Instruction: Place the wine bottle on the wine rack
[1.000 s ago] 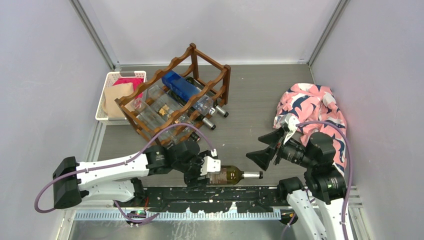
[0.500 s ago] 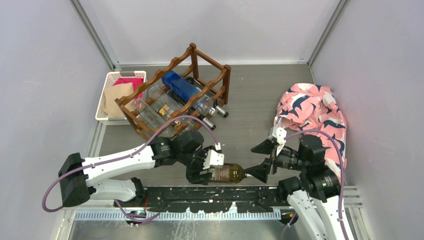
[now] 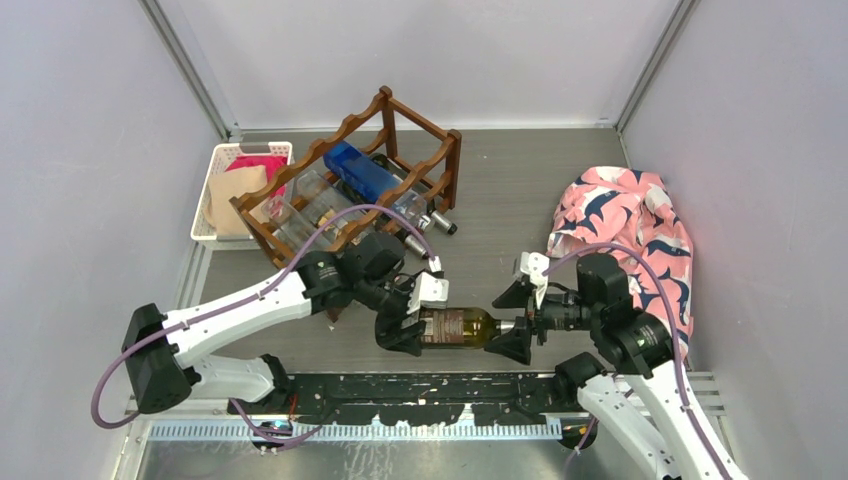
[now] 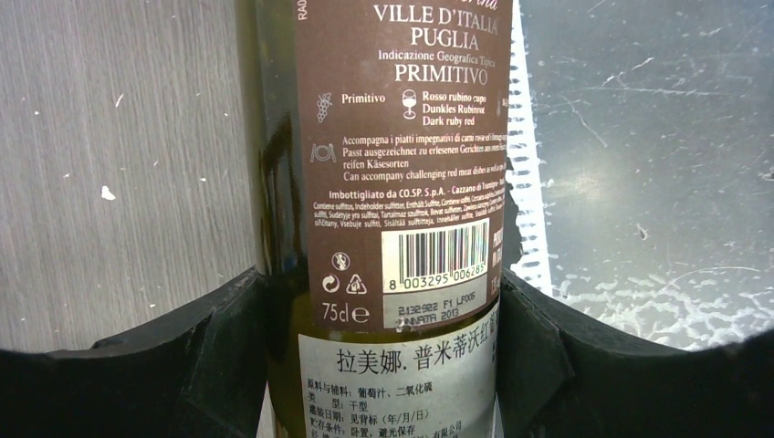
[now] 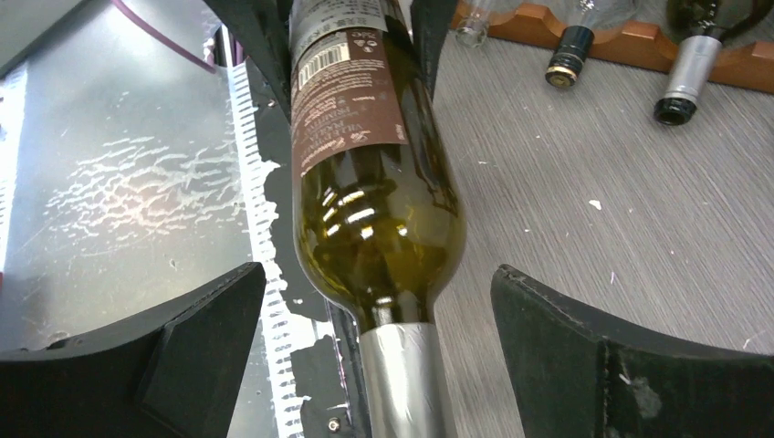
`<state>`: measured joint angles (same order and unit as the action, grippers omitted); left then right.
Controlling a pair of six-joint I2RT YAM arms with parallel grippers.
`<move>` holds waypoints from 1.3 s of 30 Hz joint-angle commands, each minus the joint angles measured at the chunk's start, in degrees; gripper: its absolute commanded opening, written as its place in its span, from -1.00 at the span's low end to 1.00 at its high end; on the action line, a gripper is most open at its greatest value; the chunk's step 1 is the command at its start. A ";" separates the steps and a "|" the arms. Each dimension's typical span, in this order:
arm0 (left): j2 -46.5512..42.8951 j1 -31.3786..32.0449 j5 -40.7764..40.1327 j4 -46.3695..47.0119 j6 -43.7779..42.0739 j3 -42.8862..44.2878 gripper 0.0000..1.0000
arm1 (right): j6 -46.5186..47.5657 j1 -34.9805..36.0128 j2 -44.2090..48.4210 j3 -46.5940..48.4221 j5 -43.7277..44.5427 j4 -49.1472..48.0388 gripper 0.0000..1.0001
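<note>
Sideways wine bottle (image 3: 458, 327) lower centre, left gripper (image 3: 403, 327) clamped on its body, right gripper (image 3: 512, 320) spread wide around neck

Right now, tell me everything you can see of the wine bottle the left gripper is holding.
The wine bottle is olive-green glass with a brown back label reading Primitivo, a barcode, a white Chinese label below and silver neck foil. It lies horizontal, the left gripper clamped round its body, neck between the right gripper's open fingers, untouched there.

Wine bottle (image 4: 392, 182) — both ends cropped; finest label print seemingly illegible.
</note>
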<state>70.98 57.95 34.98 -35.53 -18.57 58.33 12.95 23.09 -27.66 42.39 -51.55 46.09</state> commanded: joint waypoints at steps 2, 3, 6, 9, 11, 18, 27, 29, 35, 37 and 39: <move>0.93 -0.99 7.85 1.26 -1.19 6.23 -1.00 | 4.03 4.30 -4.71 4.90 3.00 -1.06 0.98; 1.45 -1.06 8.10 0.54 -1.38 6.93 -1.00 | 4.95 5.22 -5.86 5.61 3.89 -0.68 0.98; 3.04 -1.25 8.64 -1.67 -2.69 8.99 -1.00 | 6.86 8.10 -8.87 7.15 5.98 0.00 0.96; 4.23 -1.59 9.29 -4.17 -3.91 10.59 -1.00 | 8.91 11.21 -11.34 8.22 8.75 1.10 0.94; 4.52 -1.90 9.70 -5.13 -4.49 11.17 -1.00 | 10.28 12.73 -12.34 8.81 10.75 2.35 0.92; 3.92 -3.81 11.77 -5.05 -5.47 10.62 -1.00 | 10.95 13.90 -10.63 8.00 11.24 2.52 0.89; 4.29 -4.60 12.31 -6.87 -7.37 11.00 -1.00 | 12.81 13.84 -8.20 10.43 16.41 8.14 0.92; 4.38 -4.69 12.22 -7.53 -7.77 11.21 -1.00 | 13.17 13.85 -7.75 11.12 17.63 9.61 0.90; 4.60 -4.78 12.60 -8.65 -8.69 11.74 -1.00 | 13.19 13.93 -7.18 11.01 17.51 11.27 0.72; 4.81 -4.79 12.80 -8.93 -8.85 12.25 -1.00 | 12.65 13.90 -7.50 10.48 16.59 10.61 0.64; 5.04 -4.78 12.99 -9.39 -9.01 12.78 -1.00 | 12.39 13.97 -7.78 10.19 16.25 10.09 0.57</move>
<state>76.69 53.49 42.78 -46.52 -26.22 66.59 25.54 36.69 -35.05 51.86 -34.41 57.54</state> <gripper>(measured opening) 0.734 0.811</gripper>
